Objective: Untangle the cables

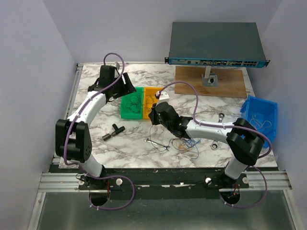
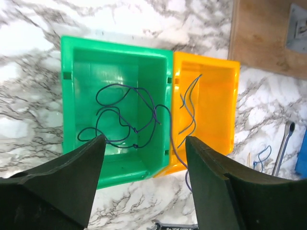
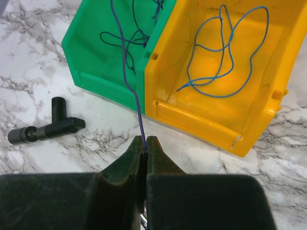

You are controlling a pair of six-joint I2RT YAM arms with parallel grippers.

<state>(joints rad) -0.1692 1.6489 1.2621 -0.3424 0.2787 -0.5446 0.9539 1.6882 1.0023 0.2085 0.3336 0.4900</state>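
**Get the purple tail into the green bin**

Right gripper [image 3: 145,143] is pinched tight on the thin purple cable [image 3: 125,62], which runs far over the near wall of the green plastic bin [image 3: 103,86]. Left gripper [image 2: 144,140] hangs above that bin, jaws spread, empty. Carry the pinched part over the wall and release low, left of the orange plastic bin [image 3: 192,117]. The cable possibly snags the coils inside; unclear. The loose bunch of thin cables [image 1: 181,143] lies near right on the white marble table [image 1: 134,153].

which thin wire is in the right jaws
The dark purple wire trailing out of the green plastic bin, pinched partway along; the light blue wire lies loose in the orange plastic bin.
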